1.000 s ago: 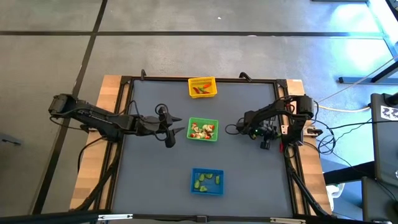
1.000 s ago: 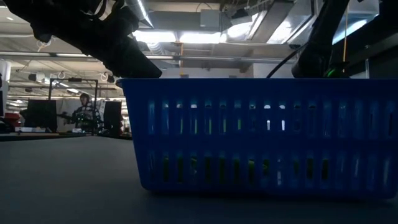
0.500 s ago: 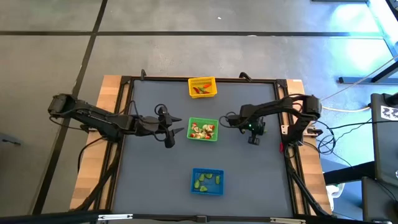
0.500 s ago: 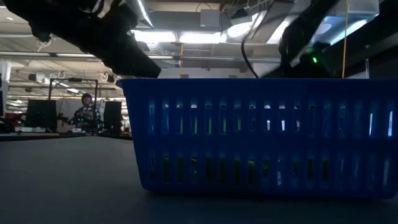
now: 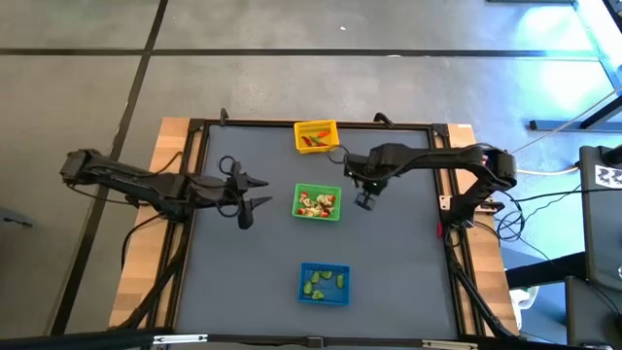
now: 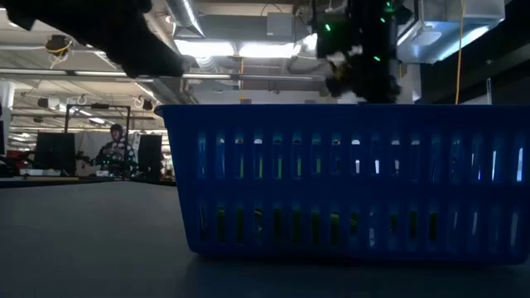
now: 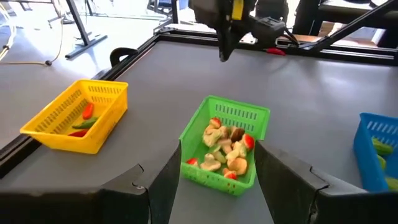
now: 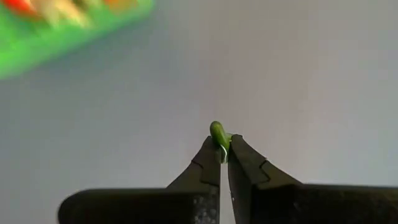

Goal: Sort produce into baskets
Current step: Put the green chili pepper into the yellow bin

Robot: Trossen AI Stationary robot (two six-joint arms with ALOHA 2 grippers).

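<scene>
the right gripper (image 5: 347, 167) has swung in from the table's right side and now hangs just right of the green basket (image 5: 317, 202), pinched on a small green piece (image 8: 216, 132) (its kind is hard to make out). the left gripper (image 5: 259, 192) has backed away, jaws apart, empty.

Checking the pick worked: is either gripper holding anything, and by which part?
The right gripper pinches a tiny light green produce piece by its lower end, between its fingertips. The left gripper is open and holds nothing.
</scene>
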